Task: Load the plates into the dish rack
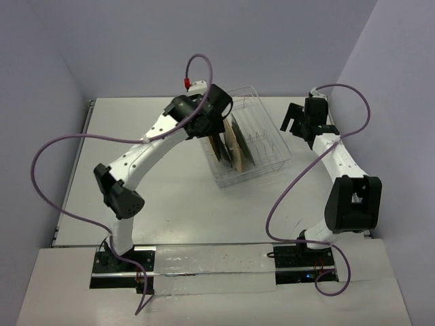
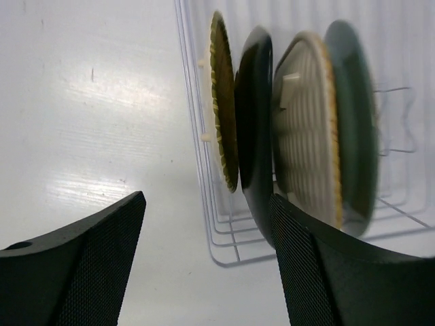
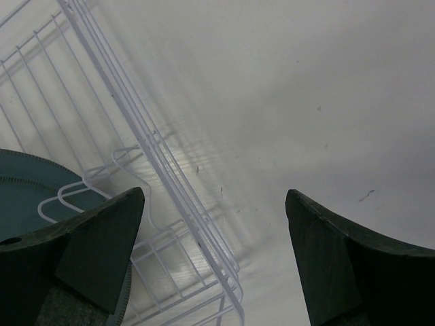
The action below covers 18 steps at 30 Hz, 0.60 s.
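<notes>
Wire dish rack (image 1: pixel 268 149), woven plate (image 2: pixel 309 129)

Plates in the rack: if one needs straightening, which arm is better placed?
Left, probably. The left gripper, open, faces the edges of the plates, all four standing in the rack. The right gripper, also open, sits outside the rack's wall, seeing only one plate.

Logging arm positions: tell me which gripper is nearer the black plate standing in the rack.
Left. The left gripper hangs open right at the black plate's edge. The right gripper is open too, over the table outside the dish rack's opposite wall.
</notes>
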{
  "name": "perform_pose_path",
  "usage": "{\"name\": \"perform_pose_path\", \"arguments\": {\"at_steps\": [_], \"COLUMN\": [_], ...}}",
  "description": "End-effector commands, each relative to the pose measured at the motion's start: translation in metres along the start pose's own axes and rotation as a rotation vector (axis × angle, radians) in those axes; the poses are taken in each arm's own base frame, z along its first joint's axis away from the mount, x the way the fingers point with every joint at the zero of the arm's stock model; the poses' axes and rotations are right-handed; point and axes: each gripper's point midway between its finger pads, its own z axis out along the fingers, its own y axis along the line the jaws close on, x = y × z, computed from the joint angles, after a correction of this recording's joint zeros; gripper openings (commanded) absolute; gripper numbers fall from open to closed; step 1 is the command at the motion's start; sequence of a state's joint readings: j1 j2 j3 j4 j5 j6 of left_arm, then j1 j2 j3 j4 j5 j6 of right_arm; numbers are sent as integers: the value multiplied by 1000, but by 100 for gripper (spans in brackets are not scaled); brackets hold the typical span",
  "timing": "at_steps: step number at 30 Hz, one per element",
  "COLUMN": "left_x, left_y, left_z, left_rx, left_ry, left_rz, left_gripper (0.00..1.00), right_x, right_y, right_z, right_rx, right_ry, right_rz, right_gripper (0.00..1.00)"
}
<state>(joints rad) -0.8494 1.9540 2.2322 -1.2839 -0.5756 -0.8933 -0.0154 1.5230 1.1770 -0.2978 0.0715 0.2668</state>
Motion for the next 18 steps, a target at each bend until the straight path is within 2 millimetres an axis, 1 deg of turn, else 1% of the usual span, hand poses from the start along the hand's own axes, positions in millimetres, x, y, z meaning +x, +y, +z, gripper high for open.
{"name": "perform_pose_path", "arguments": {"at_steps": [1, 3, 4, 5, 6, 7, 8, 9, 10, 12, 13, 14, 15, 16, 17, 18], "left_x": [-57, -69, -79, -84, -87, -96, -108, -119, -131, -152, -152, -151, -160, -167, -163, -159], "left_y": [7, 15, 29, 36, 39, 53, 80, 97, 103, 140, 152, 171, 184, 191, 220, 237], "left_z": [-48, -50, -40, -36, -36, -23, -6, -6, -11, -6, -8, -9, -19, -29, -21, -17], "left_rx": [115, 107, 85, 82, 97, 90, 59, 55, 81, 73, 85, 72, 107, 136, 106, 85], "left_ry": [-183, -212, -219, -219, -214, -209, -205, -224, -270, -373, -388, -406, -466, -501, -508, -511], "left_rz": [-47, -59, -80, -86, -86, -122, -180, -217, -247, -335, -354, -387, -434, -454, -490, -512], "left_gripper": [84, 88, 88, 89, 89, 89, 89, 91, 93, 99, 99, 99, 99, 99, 99, 99], "right_x": [-27, -32, -34, -36, -37, -39, -40, -42, -44, -46, -44, -46, -42, -40, -37, -34], "right_y": [6, 9, 10, 10, 10, 7, 4, 2, -4, -23, -28, -36, -42, -52, -66, -76], "right_z": [-26, -33, -36, -38, -40, -42, -45, -48, -51, -58, -62, -65, -70, -75, -82, -89], "right_rx": [-26, -41, -48, -52, -49, -43, -42, -50, -58, -80, -95, -86, -88, -62, -20, 14], "right_ry": [-92, -108, -116, -123, -129, -135, -140, -147, -150, -152, -152, -165, -177, -197, -226, -252], "right_rz": [-16, -12, -13, -13, -10, 0, 17, 33, 68, 174, 205, 240, 268, 287, 323, 351], "right_gripper": [92, 92, 93, 93, 94, 95, 95, 95, 96, 96, 96, 96, 96, 96, 96, 96]}}
